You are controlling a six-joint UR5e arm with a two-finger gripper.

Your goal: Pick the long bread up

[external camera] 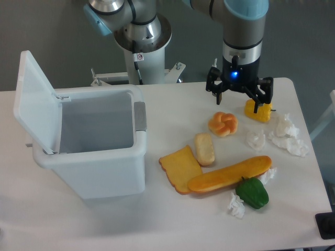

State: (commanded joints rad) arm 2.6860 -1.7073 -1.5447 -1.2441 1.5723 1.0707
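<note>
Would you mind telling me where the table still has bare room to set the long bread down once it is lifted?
Bare table lies between the white bin and the knotted bun, and along the front edge below the toast slice. The right side is crowded: long bread, green pepper, crumpled paper and the gripper.

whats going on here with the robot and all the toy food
The arm's gripper hangs open and empty above the back of the table. The long bread lies untouched near the front, one end on the toast slice, beside a green pepper. A white bin stands open on the left.
</note>
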